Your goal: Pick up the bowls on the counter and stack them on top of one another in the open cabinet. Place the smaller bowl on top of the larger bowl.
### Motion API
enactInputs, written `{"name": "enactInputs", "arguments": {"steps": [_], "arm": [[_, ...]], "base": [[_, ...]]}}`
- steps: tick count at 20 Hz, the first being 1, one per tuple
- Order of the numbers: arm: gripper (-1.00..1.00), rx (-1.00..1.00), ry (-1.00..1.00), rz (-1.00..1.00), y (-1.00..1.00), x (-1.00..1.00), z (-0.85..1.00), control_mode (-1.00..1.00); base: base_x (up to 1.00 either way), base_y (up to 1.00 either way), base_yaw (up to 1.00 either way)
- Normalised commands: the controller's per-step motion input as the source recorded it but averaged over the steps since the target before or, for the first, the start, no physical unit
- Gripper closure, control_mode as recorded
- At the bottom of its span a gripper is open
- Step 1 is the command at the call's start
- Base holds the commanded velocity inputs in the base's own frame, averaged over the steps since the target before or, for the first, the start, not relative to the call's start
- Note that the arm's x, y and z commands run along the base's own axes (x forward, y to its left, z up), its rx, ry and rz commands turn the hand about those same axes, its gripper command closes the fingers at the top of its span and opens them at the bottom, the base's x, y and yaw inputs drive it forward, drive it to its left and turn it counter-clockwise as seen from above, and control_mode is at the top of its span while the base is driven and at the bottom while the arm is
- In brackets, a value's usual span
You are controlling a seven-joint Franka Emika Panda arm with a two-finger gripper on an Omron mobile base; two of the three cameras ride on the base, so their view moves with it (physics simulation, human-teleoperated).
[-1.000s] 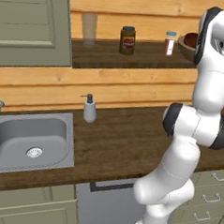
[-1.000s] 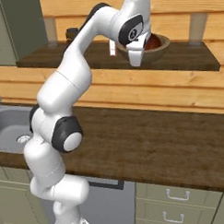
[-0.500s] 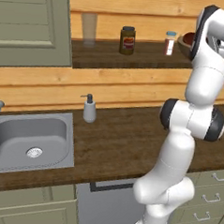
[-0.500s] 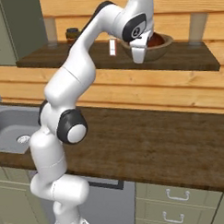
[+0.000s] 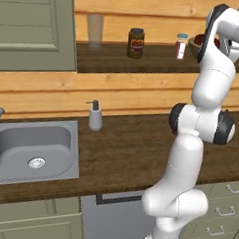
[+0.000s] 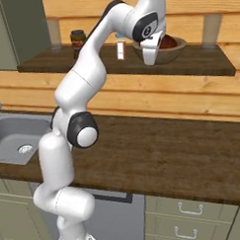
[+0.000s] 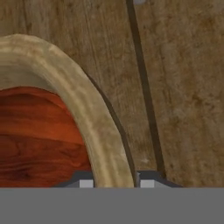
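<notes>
On the open cabinet's shelf the larger bowl, wide and tan, stands with the smaller bowl, glossy reddish-brown, nested inside it. My gripper points down at the tan bowl's left rim. In the hand view the tan rim runs between the two fingertips of the gripper, which is shut on it, with the reddish bowl to its inner side. In the left base view the bowls peek out from behind my arm. The counter below holds no bowl.
On the shelf stand a dark jar, a small shaker and a glass. A soap dispenser and the steel sink are at the counter's left. A grey-green cabinet door hangs upper left.
My arm's elbow has swung outward and upward while the hand stayed at the tan bowl's rim. The bowls have shifted a little deeper onto the shelf and to the right.
</notes>
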Motion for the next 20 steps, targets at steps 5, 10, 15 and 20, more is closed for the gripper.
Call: {"name": "enactInputs", "arguments": {"steps": [5,10,15,20], "arm": [[-1.00,0.00,0.00,0.00,0.00,0.00,-0.06,-1.00],[-1.00,0.00,0.00,0.00,0.00,-0.01,-0.02,-1.00],[-1.00,0.00,-0.10,0.00,0.00,-0.72,-0.14,-1.00],[-1.00,-0.01,-0.23,0.00,0.00,-0.96,-0.35,-1.00]], "base": [[0.00,0.00,0.00],[0.00,0.00,0.00],[0.00,0.00,0.00],[0.00,0.00,0.00]]}}
